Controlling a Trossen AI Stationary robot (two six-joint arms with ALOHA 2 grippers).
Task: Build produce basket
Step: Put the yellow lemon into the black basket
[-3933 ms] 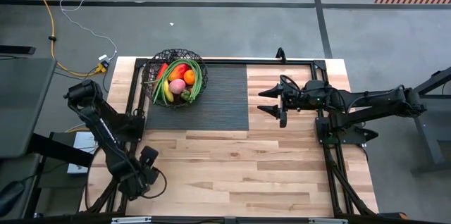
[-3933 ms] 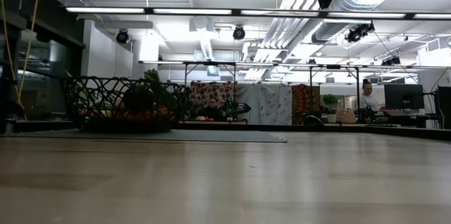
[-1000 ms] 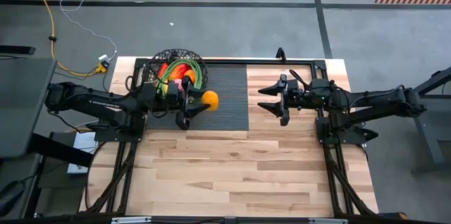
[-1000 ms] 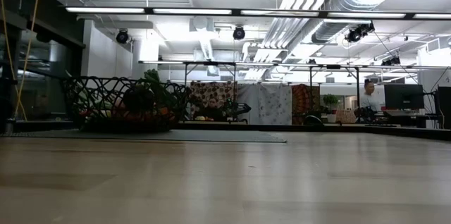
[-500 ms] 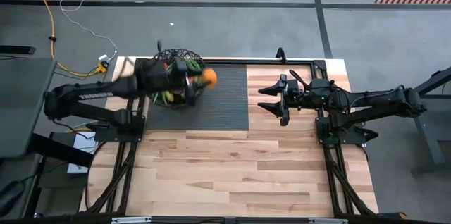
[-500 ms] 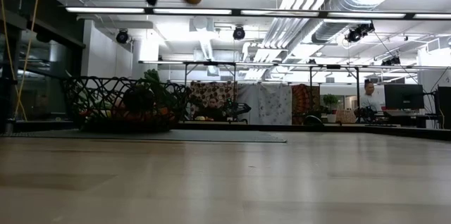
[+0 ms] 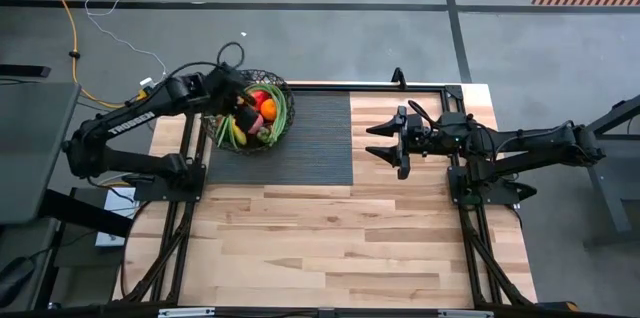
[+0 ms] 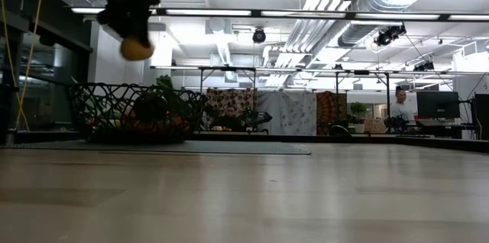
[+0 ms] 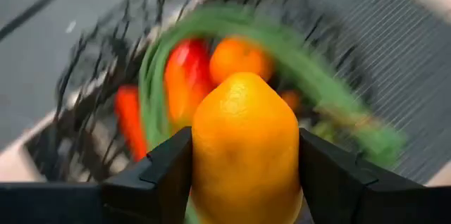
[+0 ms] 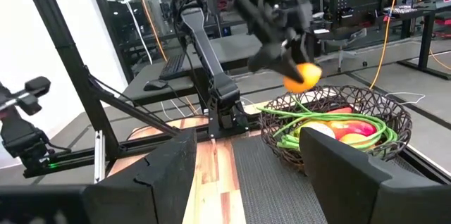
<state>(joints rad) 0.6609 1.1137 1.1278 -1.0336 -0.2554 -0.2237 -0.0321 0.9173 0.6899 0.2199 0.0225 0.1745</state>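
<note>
- While the wooden table [image 7: 330,238] lies bare across its near half, the nearest thing at work is the right gripper [image 7: 385,143], which hangs over the table's right side, just past the edge of the dark mat [image 7: 310,138], its two fingers spread with nothing between them, as it was a second ago.
- Farther back, the left gripper [image 9: 243,168] has swung from over the mat to above the basket [image 7: 250,110], carrying an orange fruit [image 9: 243,150] pinched between its two fingers; half a second ago the fruit hung beside the basket's right rim, now it hangs over the contents.
- That shift suggests the placing step is nearly due: the fruit is still held clear above the rim in the low view, so a descent and release seem to remain.
- One basket sits at the mat's far left corner.
- Inside it, the count visible from above: one orange [image 7: 268,109], one red piece beside it [image 7: 256,98], one long red pepper [image 7: 228,104], one bundle of green stalks [image 7: 283,118], one yellow piece partly hidden; others cannot be counted under the arm.
- One fruit is in the air, two arms in all.
</note>
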